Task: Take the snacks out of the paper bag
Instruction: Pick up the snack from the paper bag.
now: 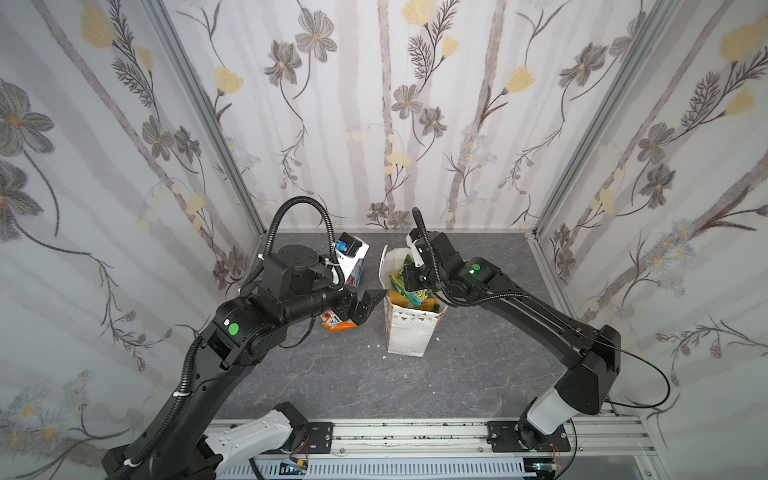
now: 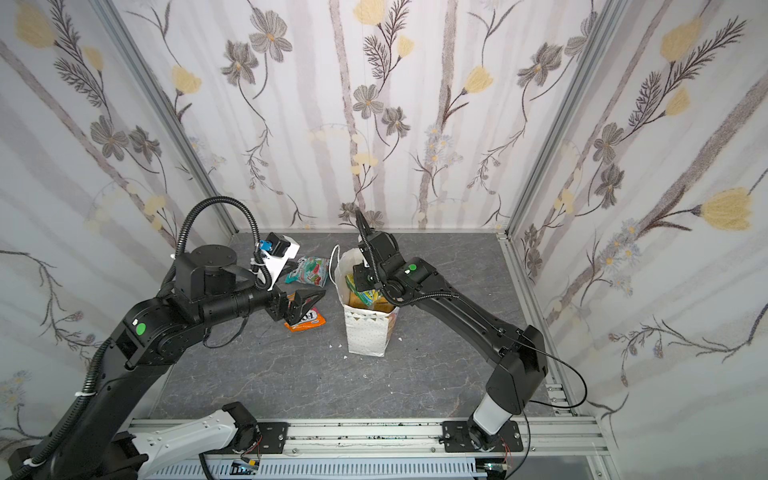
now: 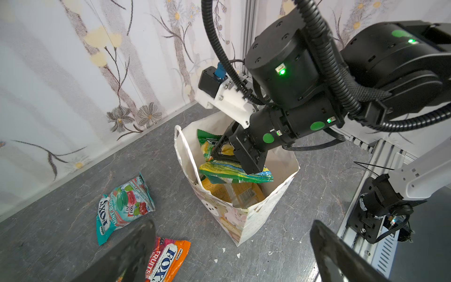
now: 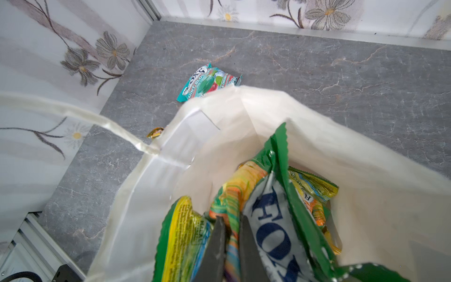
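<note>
Right pincer [image 3: 216,156] dips into the mouth of the white paper bag [image 1: 409,332], its jaws squeezed almost together on the crinkled foil of a green-yellow candy packet [image 4: 234,193]; on my right wrist feed a thin strip of that wrapper sits clamped between the two dark fingers [image 4: 217,244], with a second green-edged packet [image 4: 273,234], lettered in blue, pressed just beside it; the bag stands upright near the middle of the grey bench [image 1: 332,382], rim gaping, one white cord handle [image 3: 188,156] arching over the side nearest my left arm; deeper inside, under the green packets, a yellow-orange packet [image 3: 234,193] shows a barcode; left pincer [image 1: 368,306] hangs just beside the bag on my left-arm side, jaws spread wide and holding nothing; below it a red-orange packet [image 3: 168,258] lies flat on the bench, and a teal-pink packet [image 3: 124,205] lies a little farther back toward the flowered wall [image 1: 374,124], both clear of the bag and apart from each other; a few white paper scraps [image 3: 223,249] dot the bench near the bag's base; whether the gripped packet has lifted off the ones beneath it I cannot tell from my screens.
</note>
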### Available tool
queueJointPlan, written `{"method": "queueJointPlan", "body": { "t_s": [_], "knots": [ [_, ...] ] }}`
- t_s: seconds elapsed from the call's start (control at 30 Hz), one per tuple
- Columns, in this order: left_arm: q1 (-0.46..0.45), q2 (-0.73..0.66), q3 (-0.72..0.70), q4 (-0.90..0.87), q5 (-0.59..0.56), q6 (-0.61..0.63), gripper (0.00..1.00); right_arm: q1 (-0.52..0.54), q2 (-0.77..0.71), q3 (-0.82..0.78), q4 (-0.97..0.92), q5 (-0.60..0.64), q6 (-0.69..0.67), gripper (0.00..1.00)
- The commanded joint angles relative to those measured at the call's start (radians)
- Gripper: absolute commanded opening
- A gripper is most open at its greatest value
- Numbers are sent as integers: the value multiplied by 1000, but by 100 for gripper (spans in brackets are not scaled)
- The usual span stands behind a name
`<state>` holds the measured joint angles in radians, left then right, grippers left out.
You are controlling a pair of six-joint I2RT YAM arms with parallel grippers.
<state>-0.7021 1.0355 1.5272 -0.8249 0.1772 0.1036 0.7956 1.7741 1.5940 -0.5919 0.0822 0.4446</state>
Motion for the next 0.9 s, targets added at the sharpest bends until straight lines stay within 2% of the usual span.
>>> {"method": "queueJointPlan", "body": {
  "t_s": [0.0, 0.2, 0.47, 0.67, 0.77, 0.87],
  "knots": [
    [0, -5, 4, 30, 5, -9, 100, 1, -32, 25, 16, 23, 17, 0],
    [0, -6, 4, 69, 18, -61, 100, 1, -98, 52, 21, 35, 20, 0],
    [-1, 7, 1, 178, 1, -282, 100, 6, -249, 33, 124, 54, 22, 0],
    [0, 24, 17, 257, -71, -520, 100, 23, -358, -31, 265, 74, 13, 0],
    [0, 13, -34, 361, -112, -700, 100, 26, -398, -60, 330, 87, 3, 0],
    [2, 4, -120, 511, -65, -858, 100, 73, -422, -82, 378, 101, -10, 0]
  ]
}}
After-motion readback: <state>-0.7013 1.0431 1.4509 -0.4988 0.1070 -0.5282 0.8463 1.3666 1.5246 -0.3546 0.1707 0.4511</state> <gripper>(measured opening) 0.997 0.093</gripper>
